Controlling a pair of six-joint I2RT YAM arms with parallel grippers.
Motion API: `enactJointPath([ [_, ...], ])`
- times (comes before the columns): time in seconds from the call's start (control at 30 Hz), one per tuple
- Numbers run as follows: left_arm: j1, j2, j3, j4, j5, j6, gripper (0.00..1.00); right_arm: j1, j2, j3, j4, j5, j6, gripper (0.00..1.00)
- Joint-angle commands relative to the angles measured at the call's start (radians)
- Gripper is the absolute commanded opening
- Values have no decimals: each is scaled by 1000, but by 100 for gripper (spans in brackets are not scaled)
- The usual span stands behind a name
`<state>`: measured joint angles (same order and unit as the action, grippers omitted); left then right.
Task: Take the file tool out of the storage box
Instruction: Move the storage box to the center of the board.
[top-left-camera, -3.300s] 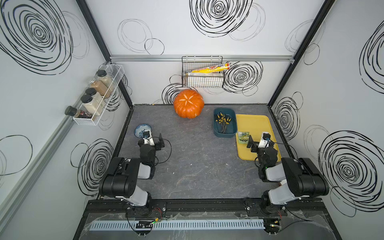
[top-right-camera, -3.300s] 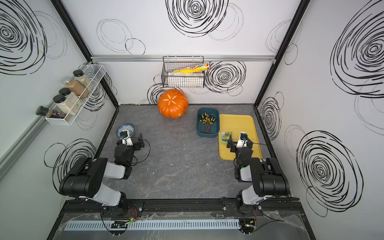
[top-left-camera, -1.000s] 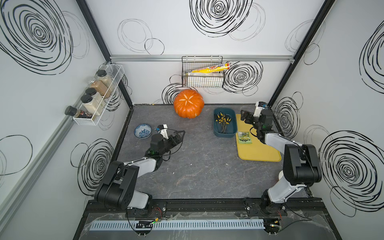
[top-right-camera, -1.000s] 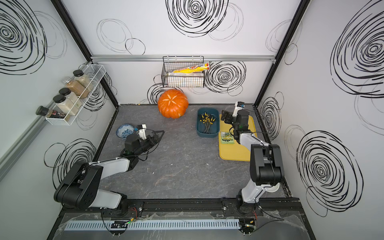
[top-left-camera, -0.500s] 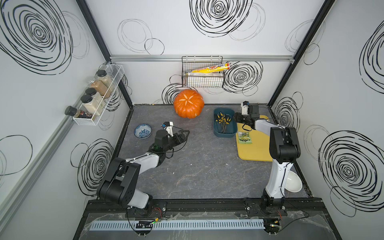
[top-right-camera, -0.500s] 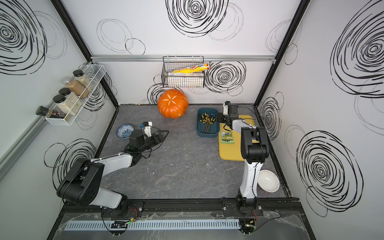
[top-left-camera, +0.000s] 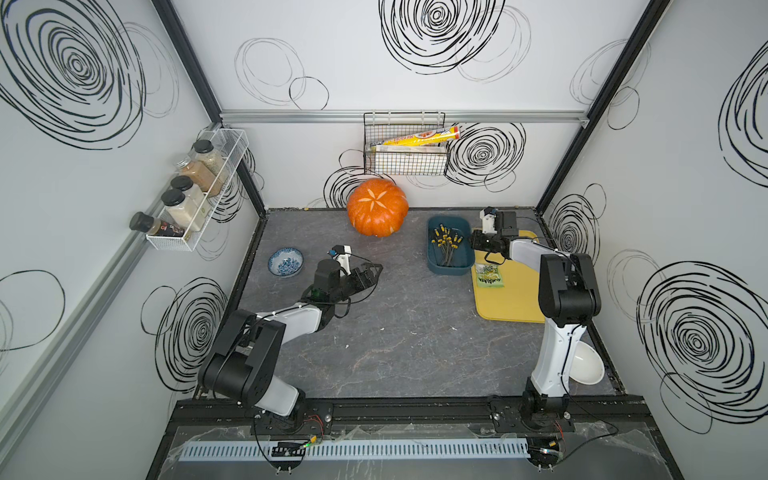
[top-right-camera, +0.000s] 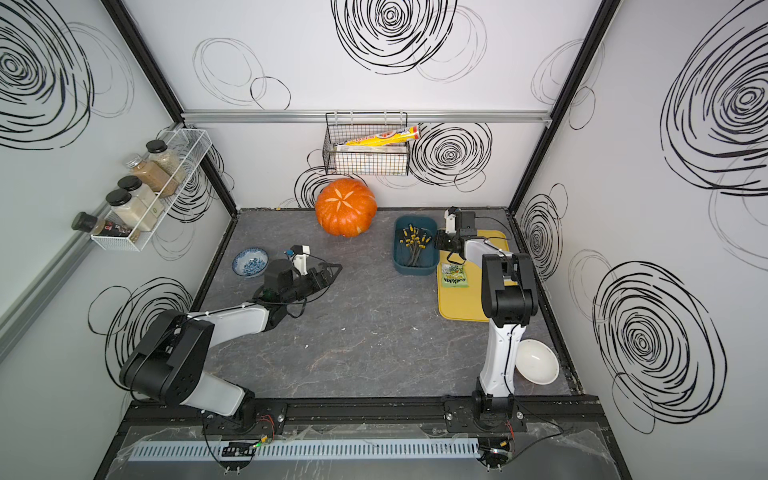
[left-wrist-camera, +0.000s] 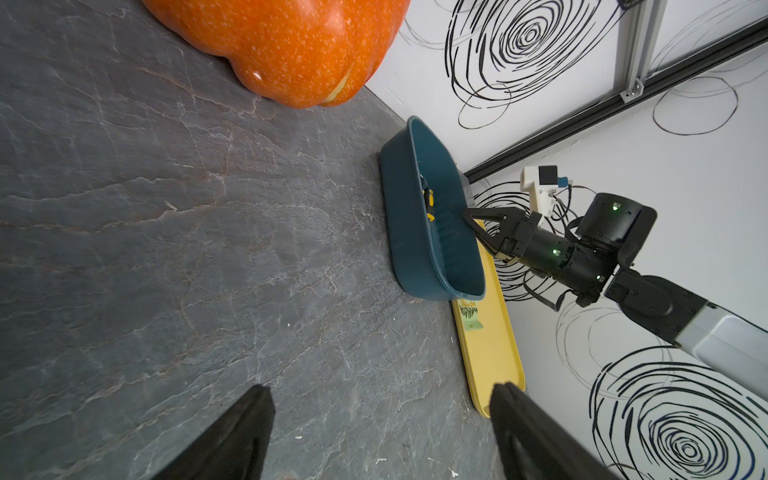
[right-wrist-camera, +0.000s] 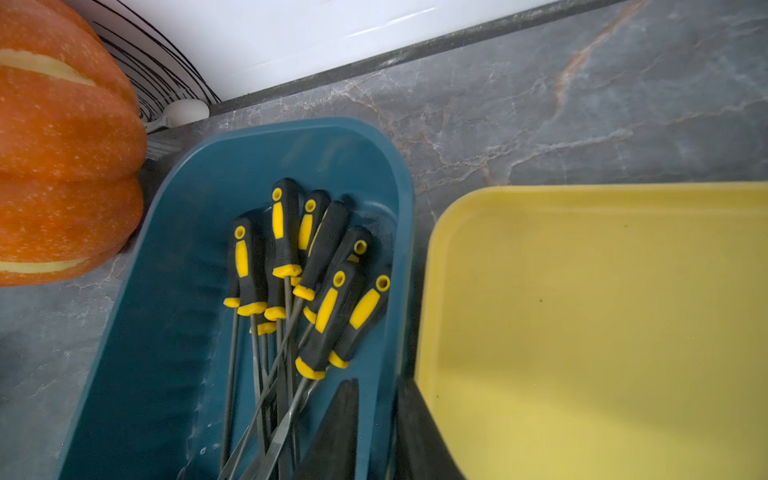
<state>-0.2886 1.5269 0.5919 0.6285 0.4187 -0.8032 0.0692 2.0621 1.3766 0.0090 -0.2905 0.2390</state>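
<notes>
The storage box is held near the table's back edge.
Its wall is pinched by the narrow right tool; the left tool is spread wide.

White swirl-marked walls, grey marbled floor

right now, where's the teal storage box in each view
Both top views: storage box at the back, against the yellow tray.
Left wrist: storage box side-on, tray behind it.
Right wrist: storage box close up, files inside.
Shared landmark: the orange pumpkin beside it.
</notes>
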Motion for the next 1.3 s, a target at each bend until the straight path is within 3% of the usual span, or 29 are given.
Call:
enactJointPath([
  [0.0,-12,24,41,8,7,27,87,23,-26,-41,-20,-16,9,18],
  [0.1,-14,43,60,-15,20,34,79,40,-73,-109,21,-21,30,14],
  [0.4,-28,74,80,-33,35,38,74,89,-158,-235,40,-23,77,12],
  [0.7,-80,106,122,-103,12,62,66,148,-214,-405,108,-162,170,12],
  [0.97,-125,184,145,-116,35,53,65,260,-370,-575,145,-123,178,16],
  [1.27,-145,251,159,-100,40,45,42,327,-461,-686,203,-161,209,19],
])
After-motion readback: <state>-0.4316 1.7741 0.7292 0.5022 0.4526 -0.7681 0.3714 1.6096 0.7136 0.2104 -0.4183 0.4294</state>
